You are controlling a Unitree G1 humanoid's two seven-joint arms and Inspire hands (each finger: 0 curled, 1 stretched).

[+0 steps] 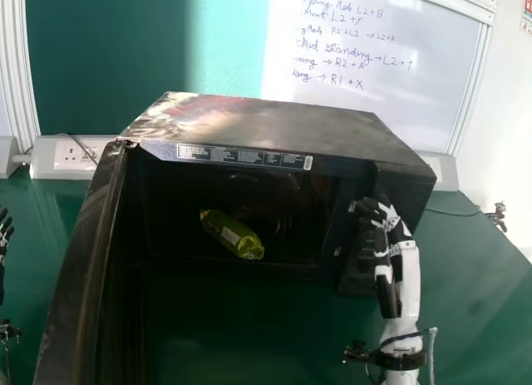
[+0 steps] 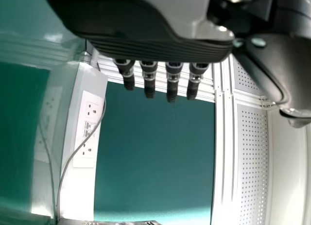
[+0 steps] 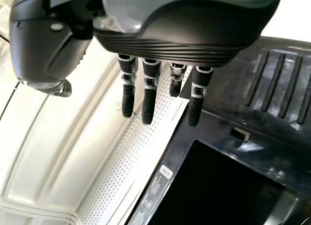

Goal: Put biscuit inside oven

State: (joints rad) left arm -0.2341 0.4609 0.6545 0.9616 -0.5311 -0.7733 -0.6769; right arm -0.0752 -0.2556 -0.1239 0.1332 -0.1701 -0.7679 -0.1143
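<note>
Biscuit packet in shiny green wrapping [image 1: 232,234], lying slantwise inside the black, box-shaped metal microwave oven [image 1: 274,120], black door [image 1: 83,260] open. Likely light, slippery on the outside, firm through the middle, brittle within; best taken round the middle, with little squeeze, never by the narrow ends. Right robot hand [image 1: 402,244] beside the oven's front opening, fingers nearly straight, holding nothing; left robot hand [image 2: 126,38] likewise loosely open and empty. Under the oven, a smooth green surface [image 1: 474,277]. Behind, a whiteboard with handwriting [image 1: 416,111], a dark green board [image 1: 108,52] and white wall sockets [image 1: 75,155].

Handwritten “standing” [image 1: 348,51] on whiteboard [image 1: 407,106]
</note>
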